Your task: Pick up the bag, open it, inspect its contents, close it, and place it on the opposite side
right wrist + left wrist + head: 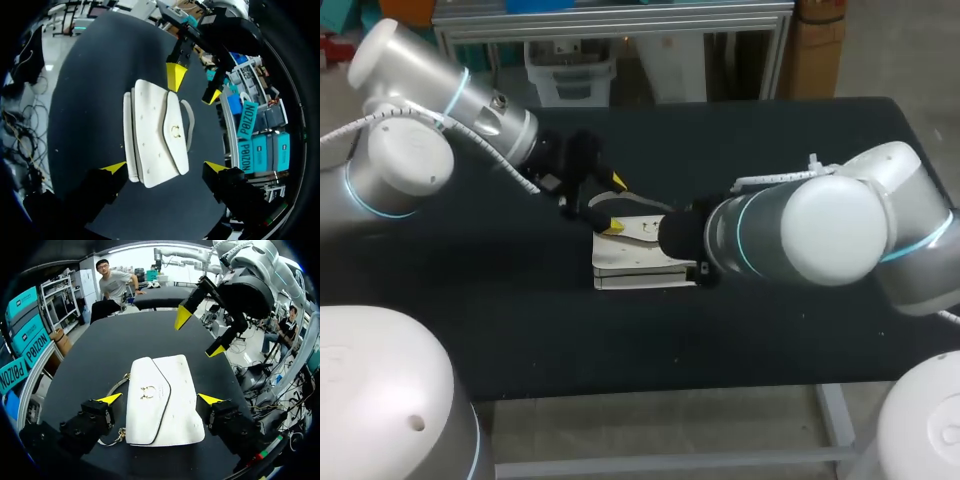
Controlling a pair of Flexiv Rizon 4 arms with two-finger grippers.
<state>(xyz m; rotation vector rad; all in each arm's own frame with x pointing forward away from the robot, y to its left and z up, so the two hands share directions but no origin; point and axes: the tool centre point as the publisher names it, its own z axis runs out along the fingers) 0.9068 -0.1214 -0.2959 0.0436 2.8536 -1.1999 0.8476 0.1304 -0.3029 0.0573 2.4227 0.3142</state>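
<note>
A white bag (632, 258) lies flat on the black table (770, 150), its flap down over a gold clasp (147, 392) and its strap (189, 120) loose along one side. My left gripper (615, 205) hovers over the bag's far left end, open. In the left wrist view its tips stand close on either side of the bag (165, 405). My right gripper (165, 167) is also open, with the bag (152, 135) below and between its spread fingers, untouched. In the head view the right arm's wrist (720, 240) hides its fingers. Neither gripper holds anything.
The bag is the only thing on the black table. The front edge (720, 385) runs well clear of the bag. Bare cloth spreads to the far right (840, 130) and near left (490, 300). The two grippers face each other closely over the bag.
</note>
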